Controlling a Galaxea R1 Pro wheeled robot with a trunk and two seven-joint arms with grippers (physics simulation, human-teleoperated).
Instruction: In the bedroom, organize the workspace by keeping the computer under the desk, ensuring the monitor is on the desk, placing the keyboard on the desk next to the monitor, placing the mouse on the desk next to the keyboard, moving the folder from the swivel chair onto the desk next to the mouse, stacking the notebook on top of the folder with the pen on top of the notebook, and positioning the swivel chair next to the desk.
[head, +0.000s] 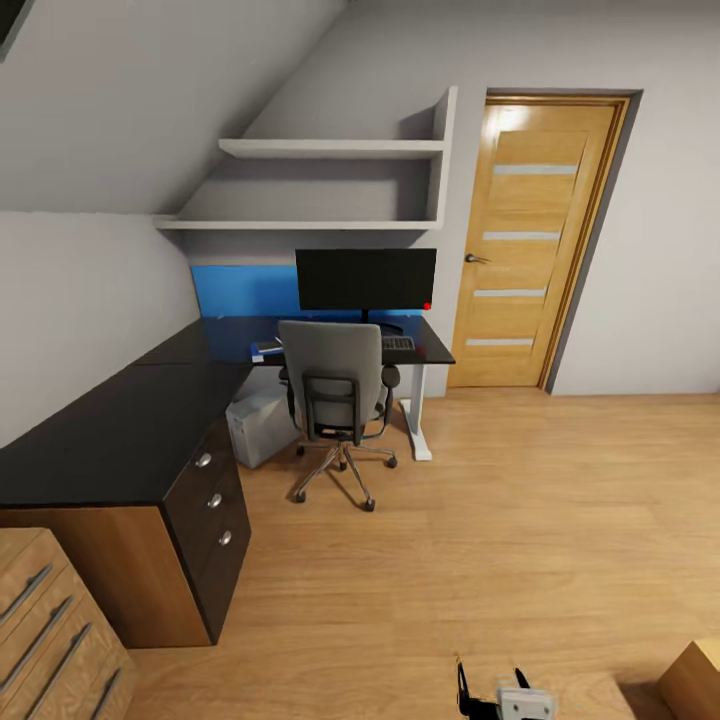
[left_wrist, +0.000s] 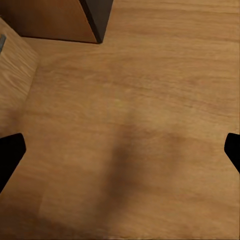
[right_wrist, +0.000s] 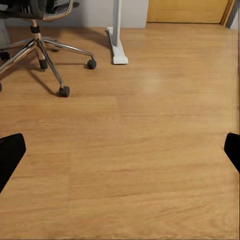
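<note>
Facing the desk (head: 130, 430) from across the wooden floor (head: 520, 540), we see the swivel chair (head: 335, 385) tucked at its front edge, the monitor (head: 365, 279) and keyboard (head: 398, 343) near the tabletop's back edge, the folder (head: 266, 349) beside the chair and the computer (head: 258, 425) underneath. Our left gripper (left_wrist: 120, 155) and right gripper (right_wrist: 120, 155) both hang wide open and empty, so we should drive straight in, stopping short of the chair's wheels.
</note>
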